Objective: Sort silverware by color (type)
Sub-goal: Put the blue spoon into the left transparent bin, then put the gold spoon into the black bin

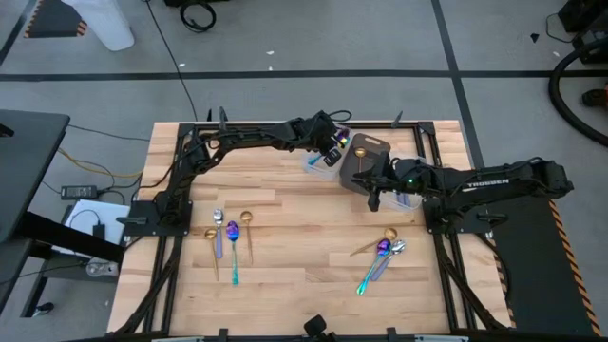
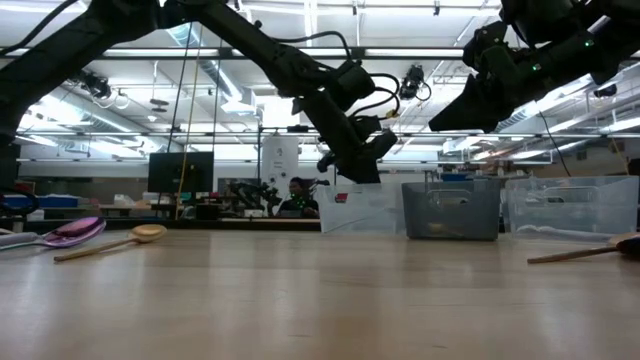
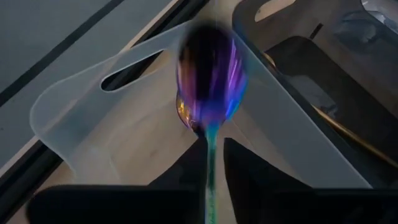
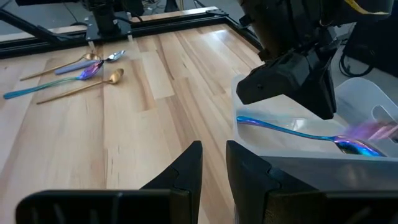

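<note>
near the front edge of the table two small heaps of spoons wait unsorted: one group (image 1: 231, 237) by the left arm's base, with gold, silver and iridescent pieces lying roughly parallel, and a second (image 1: 383, 255) on the right, its spoons overlapping. they sit loose on the bare wood, probably just as tipped out

farther back the right gripper (image 1: 373, 197) hangs above the table beside the dark bin (image 1: 364, 157); its fingers (image 4: 186, 165) stand a little apart with nothing between them, so it looks to be waiting its turn

at the far edge the left gripper (image 1: 332, 152) is poised over a clear tray (image 4: 261, 146). an iridescent spoon (image 4: 298, 132) lies just below it over the tray, handle toward the fingers. whether those fingers pinch the handle or have let go i cannot tell; the spoon seems to be in mid-drop, which fits this tray being for iridescent pieces. the bin beside it holds what looks like a gold handle (image 3: 345, 127)
</note>
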You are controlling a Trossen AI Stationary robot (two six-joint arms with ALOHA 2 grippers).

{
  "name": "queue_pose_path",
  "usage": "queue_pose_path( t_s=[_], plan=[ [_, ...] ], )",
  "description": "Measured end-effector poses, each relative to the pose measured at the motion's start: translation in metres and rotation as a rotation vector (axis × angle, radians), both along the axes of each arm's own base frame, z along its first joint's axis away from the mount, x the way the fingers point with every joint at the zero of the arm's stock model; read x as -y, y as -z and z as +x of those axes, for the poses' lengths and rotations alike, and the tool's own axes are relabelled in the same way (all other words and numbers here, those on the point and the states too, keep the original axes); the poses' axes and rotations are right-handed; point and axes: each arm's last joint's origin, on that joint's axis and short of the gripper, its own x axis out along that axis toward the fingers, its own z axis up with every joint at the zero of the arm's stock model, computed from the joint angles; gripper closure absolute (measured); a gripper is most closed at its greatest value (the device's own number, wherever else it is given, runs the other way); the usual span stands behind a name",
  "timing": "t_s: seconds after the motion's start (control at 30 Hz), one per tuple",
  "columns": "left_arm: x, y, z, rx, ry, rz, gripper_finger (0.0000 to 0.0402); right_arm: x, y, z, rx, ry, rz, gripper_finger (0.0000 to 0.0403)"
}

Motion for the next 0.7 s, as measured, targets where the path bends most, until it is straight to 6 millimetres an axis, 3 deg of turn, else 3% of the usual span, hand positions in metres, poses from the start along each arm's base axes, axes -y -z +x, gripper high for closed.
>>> queue_pose_path(
  t_s=[0.23,0.37,0.53,0.7],
  plan=[
    [0.005,-0.009,-0.006,-0.036,-0.01,-0.022,0.0283,0.0,0.0,0.0,0.0,-0.005,0.006,0.0321],
    [0.016,-0.031,-0.019,-0.11,-0.008,-0.018,0.0272,0.0,0.001,-0.001,-0.011,-0.005,0.011,0.0321],
    [0.054,-0.054,-0.032,-0.262,-0.01,0.033,0.0272,-0.001,-0.001,-0.005,-0.016,0.007,0.004,0.0321],
    [0.105,-0.054,-0.039,-0.44,0.012,0.07,0.0272,0.001,-0.01,-0.014,0.032,0.096,-0.017,0.0321]
  ],
)
